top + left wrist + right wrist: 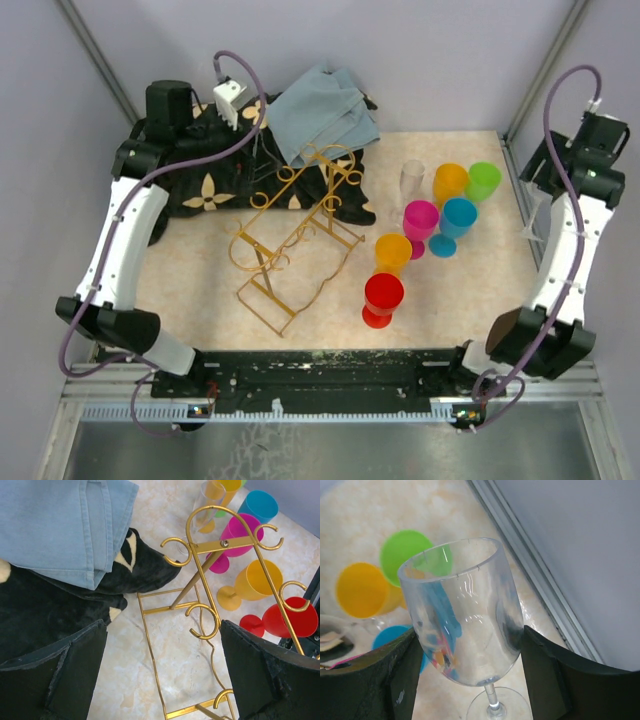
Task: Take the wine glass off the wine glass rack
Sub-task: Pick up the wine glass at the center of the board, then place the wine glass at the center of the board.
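Beside six coloured goblets (pixel 421 218), right pincer (pixel 470 672) grips one wine glass (pixel 465 620); left pincer (pixel 162 675) gapes over one rack (pixel 230 542).

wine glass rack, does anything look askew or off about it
The wine glass rack sits skewed diagonally to the table edges, its far end at the crumpled black cloth. No glass hangs on it; nothing looks broken.

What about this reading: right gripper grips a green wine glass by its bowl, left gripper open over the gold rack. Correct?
No: the right wrist view shows the wine glass in the right gripper is clear, not green. The rest holds.
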